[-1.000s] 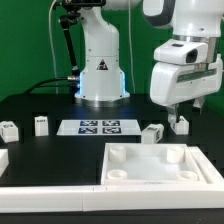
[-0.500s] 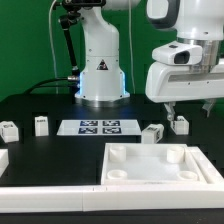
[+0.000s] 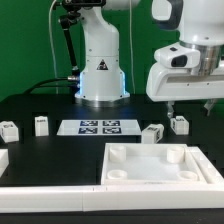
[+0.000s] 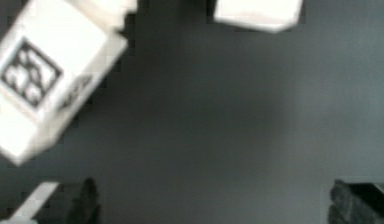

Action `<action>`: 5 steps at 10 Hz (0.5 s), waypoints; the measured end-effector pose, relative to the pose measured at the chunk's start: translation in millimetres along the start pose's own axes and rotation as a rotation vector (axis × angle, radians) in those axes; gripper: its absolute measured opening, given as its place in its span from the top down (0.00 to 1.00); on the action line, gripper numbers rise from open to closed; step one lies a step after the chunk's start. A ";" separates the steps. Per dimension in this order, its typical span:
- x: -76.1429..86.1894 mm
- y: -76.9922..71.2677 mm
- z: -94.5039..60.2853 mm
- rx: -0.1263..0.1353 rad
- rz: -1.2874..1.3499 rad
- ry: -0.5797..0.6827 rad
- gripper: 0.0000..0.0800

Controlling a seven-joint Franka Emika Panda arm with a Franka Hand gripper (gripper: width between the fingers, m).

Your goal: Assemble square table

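Note:
The square table's white slab (image 3: 160,166) lies hollow face up at the front, with round sockets in its corners. Four small white tagged legs stand on the black table: two at the exterior view's left (image 3: 9,129) (image 3: 41,125) and two at its right (image 3: 152,133) (image 3: 179,123). My gripper (image 3: 190,105) hangs open and empty above the right pair, clear of them. In the wrist view a tagged leg (image 4: 56,80) and part of another white piece (image 4: 260,12) lie beyond my open gripper (image 4: 215,205). Its dark fingertips (image 4: 64,200) stand wide apart with only black table between them.
The marker board (image 3: 100,127) lies flat in the middle, in front of the robot's white base (image 3: 100,65). A long white bar (image 3: 50,190) runs along the front edge, and another white piece (image 3: 3,160) sits at the far left.
My gripper has come down a little and shifted slightly toward the exterior view's right, away from the right-hand legs. The parts on the table have not moved.

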State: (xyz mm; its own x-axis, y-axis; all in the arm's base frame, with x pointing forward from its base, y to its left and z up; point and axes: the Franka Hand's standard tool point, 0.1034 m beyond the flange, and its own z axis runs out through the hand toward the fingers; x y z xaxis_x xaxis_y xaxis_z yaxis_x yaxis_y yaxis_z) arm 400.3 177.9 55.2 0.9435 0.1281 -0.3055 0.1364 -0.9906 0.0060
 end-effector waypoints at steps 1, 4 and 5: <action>1.3 -6.5 6.2 0.010 0.016 -0.073 0.19; -3.7 -10.0 19.4 0.035 0.041 -0.282 0.19; -7.4 -8.3 20.4 0.026 0.041 -0.376 0.19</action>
State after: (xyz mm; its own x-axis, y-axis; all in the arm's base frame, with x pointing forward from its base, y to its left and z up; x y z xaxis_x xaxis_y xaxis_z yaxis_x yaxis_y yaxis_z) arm 386.1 184.2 38.0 0.7707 0.0664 -0.6337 0.0880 -0.9961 0.0027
